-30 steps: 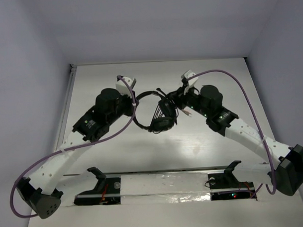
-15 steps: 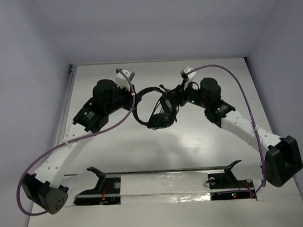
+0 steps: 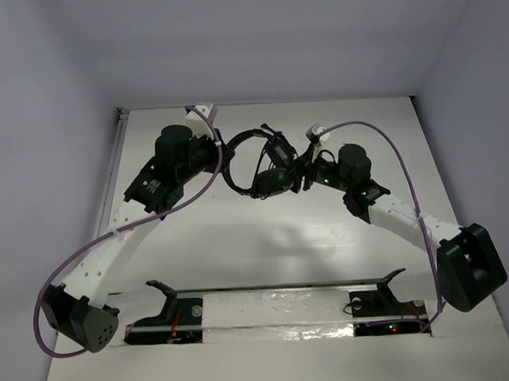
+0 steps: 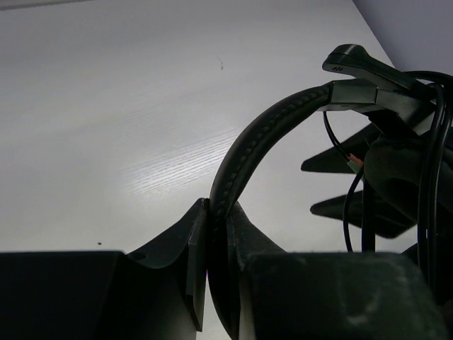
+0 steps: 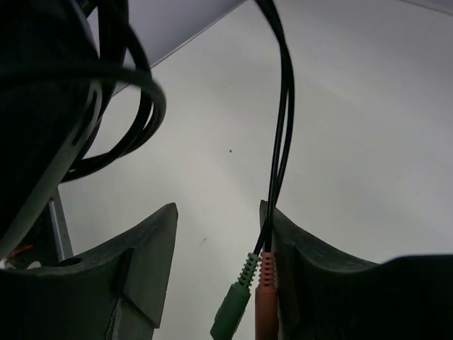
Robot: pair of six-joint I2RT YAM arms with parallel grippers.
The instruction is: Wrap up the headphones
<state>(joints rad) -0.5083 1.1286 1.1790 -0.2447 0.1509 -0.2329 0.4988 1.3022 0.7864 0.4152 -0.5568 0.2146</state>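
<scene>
The black headphones point(image 3: 269, 178) hang between my two grippers above the table, at its far middle. My left gripper point(image 3: 223, 156) is shut on the padded headband point(image 4: 263, 133), which arcs up to the right from between my fingers point(image 4: 195, 241). An earcup point(image 4: 405, 168) and thin cable point(image 4: 352, 205) hang to the right. My right gripper point(image 3: 304, 174) sits beside the earcups with its jaws open point(image 5: 218, 209). The cable point(image 5: 281, 120) runs down along my right finger and ends in a reddish plug point(image 5: 265, 301) and a green plug point(image 5: 236, 304), which lie loose between the jaws. Several cable loops point(image 5: 134, 120) hang at upper left.
The white table point(image 3: 265, 240) has walls at the back and both sides. Purple robot cables point(image 3: 404, 152) arc over both arms. Two black brackets point(image 3: 166, 298) stand on a foil-taped strip at the near edge.
My left gripper has moved toward the far side of the table, carrying the headphones along. My right gripper has lowered and opened.
</scene>
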